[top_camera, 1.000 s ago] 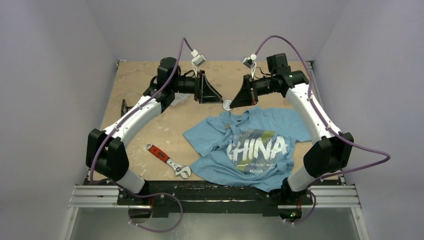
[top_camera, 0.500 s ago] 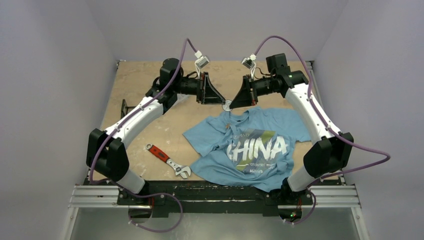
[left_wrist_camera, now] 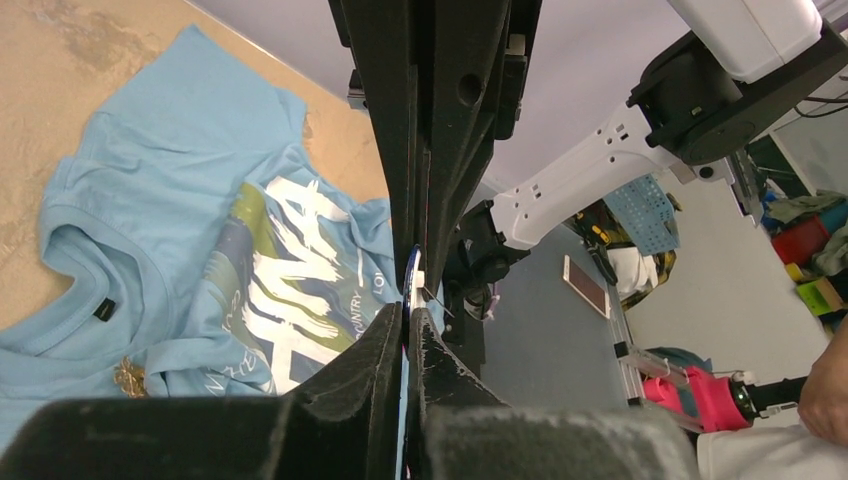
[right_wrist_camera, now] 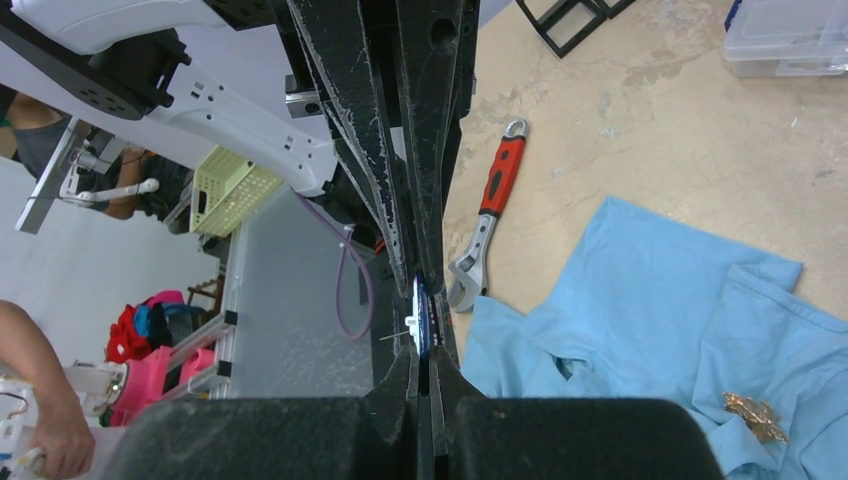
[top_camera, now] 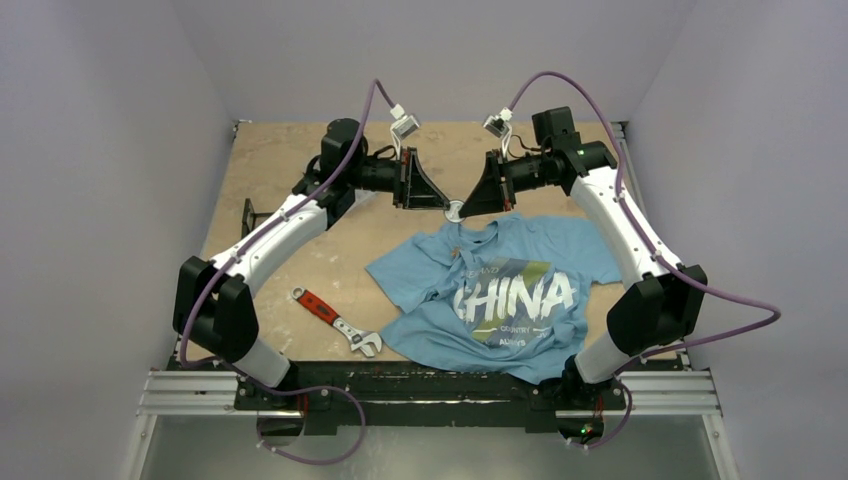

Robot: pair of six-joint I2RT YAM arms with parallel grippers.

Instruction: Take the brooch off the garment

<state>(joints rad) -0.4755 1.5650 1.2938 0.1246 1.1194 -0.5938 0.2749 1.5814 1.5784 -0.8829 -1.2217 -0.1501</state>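
Your left gripper (top_camera: 438, 200) and right gripper (top_camera: 470, 207) meet tip to tip above the bench (top_camera: 290, 190), both clamped on the round brooch (top_camera: 455, 210), a thin white disc held clear beyond the collar of the garment (top_camera: 560, 250). A gold leaf-like ornament (right_wrist_camera: 757, 414) lies on the shirt near the collar. A red-handled wrench (top_camera: 335, 320) lies just left of it.

This looks like a robotics lab: a scuffed plywood table (top_camera: 300, 240) on aluminium rails (top_camera: 190, 392), boxed in by plain lavender walls (top_camera: 100, 150), an adjustable wrench (top_camera: 336, 322) lying out, plastic baskets (right_wrist_camera: 228, 190) and a clear storage bin (right_wrist_camera: 790, 40) beyond.
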